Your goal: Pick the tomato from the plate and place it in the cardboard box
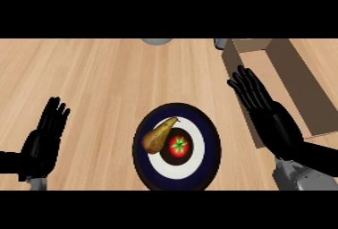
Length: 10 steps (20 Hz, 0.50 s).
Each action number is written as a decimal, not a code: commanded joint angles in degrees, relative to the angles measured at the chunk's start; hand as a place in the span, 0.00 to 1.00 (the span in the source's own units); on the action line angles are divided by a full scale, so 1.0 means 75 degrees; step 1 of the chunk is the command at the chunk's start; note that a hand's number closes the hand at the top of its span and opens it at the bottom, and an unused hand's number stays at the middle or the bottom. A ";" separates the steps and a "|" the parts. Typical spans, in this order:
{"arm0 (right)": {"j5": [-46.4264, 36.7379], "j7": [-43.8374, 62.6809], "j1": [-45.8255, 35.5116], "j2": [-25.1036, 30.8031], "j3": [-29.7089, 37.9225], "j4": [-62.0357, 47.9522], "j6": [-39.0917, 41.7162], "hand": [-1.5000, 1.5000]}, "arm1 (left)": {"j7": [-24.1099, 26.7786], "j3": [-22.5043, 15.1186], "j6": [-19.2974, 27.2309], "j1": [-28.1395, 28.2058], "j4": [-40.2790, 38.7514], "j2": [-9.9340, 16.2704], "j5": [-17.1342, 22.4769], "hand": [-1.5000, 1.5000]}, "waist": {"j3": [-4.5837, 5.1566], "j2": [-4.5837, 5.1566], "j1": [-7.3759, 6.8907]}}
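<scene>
Tomato [179,145] sits at the centre of the plate [209,147], red with a green star-shaped stem top facing up. Touching its left side lies a pear [158,136], yellow-brown, tilted so that its thin stem end points up and to the right while its wide end reaches toward the plate's left rim. That plate is round, with a dark blue outer band, a white ring inside it and a dark middle where the tomato rests, and it lies on the wooden counter [99,76] near the lower middle of the view. To the right of the plate stands the cardboard box [310,89], open at the top, long and narrow, running from the upper middle of the view down toward the right edge; its inside floor shows brown. The right hand [264,112] hovers between the plate and the box, over the box's near wall, with its fingers straight and held close together, pointing up and to the left; it holds nothing and is apart from the tomato. The left hand [43,143] shows at the left edge, flat and open with fingers up and slightly spread, well apart from the plate. Two grey objects show at the counter's far edge, too cut off to identify.
</scene>
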State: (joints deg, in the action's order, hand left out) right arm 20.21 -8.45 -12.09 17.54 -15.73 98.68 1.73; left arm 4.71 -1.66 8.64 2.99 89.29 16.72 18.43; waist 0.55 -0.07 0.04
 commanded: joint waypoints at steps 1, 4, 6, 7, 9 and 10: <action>-0.0571 -0.0031 0.0577 -0.0404 0.0058 -0.0013 -0.0886 1.00 | -0.0020 -0.0251 0.0306 0.0089 0.0189 -0.0267 -0.0376 0.50 | -0.0074 -0.0002 0.0018; 0.0153 0.0068 0.1412 -0.0182 0.1752 -0.0813 -0.1818 1.00 | -0.0427 0.0100 0.0429 -0.0156 0.0549 0.0066 -0.0157 0.50 | -0.0102 -0.0003 0.0293; 0.0156 0.0090 0.1965 -0.0492 0.2315 -0.1287 -0.2730 1.00 | -0.0563 0.0201 0.0544 -0.0293 0.0520 0.0179 -0.0220 0.50 | -0.0110 0.0030 0.0477; -0.2370 0.0530 0.1971 0.1735 0.1074 -0.1683 -0.2024 1.00 | -0.0500 -0.0028 0.0375 -0.0257 0.0415 -0.0012 -0.0139 0.50 | 0.0109 0.0188 0.0377; -0.1625 0.0469 0.2636 -0.0112 0.1581 -0.2241 -0.3635 1.00 | -0.0867 -0.0075 0.0453 -0.0461 0.0476 -0.0010 -0.0108 0.50 | -0.0081 0.0082 0.0327; -0.1920 0.0197 0.2688 -0.0275 0.1454 -0.2115 -0.3931 0.00 | -0.1127 -0.0085 0.0405 -0.0552 0.0547 0.0052 -0.0024 0.50 | -0.0080 0.0045 0.0242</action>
State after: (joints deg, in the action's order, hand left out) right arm 12.03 -7.15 1.43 17.54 -5.87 89.97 -17.98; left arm -0.30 -1.81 11.59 0.41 92.62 16.90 17.55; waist 1.07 -0.51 1.82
